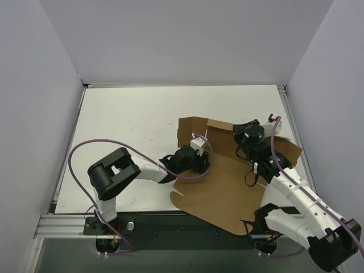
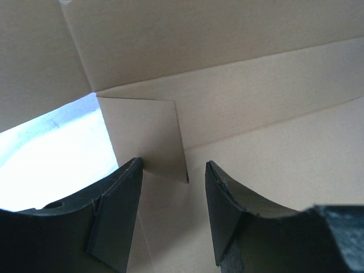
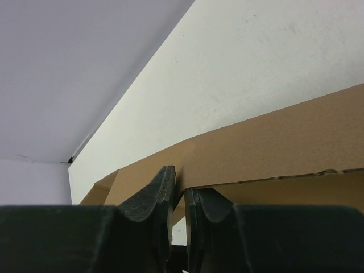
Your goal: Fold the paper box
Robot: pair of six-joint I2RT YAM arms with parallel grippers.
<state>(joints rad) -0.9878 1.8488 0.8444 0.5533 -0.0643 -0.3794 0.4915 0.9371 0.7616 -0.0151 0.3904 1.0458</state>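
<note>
The paper box (image 1: 227, 187) is a brown cardboard sheet lying right of centre, its back and left flaps raised. My left gripper (image 1: 192, 159) hovers over the sheet's left part. In the left wrist view it (image 2: 172, 170) is open, facing an inner corner of the box (image 2: 256, 114) where a small upright flap (image 2: 148, 136) stands just beyond the fingertips, touching neither. My right gripper (image 1: 243, 132) is at the raised back wall. In the right wrist view it (image 3: 179, 182) is shut on the top edge of that cardboard wall (image 3: 273, 148).
The box rests on a white table (image 1: 131, 119) enclosed by grey walls (image 1: 187, 40) at the back and sides. A metal rail (image 1: 62, 224) runs along the near edge by the arm bases. The box's front flap overhangs that near edge.
</note>
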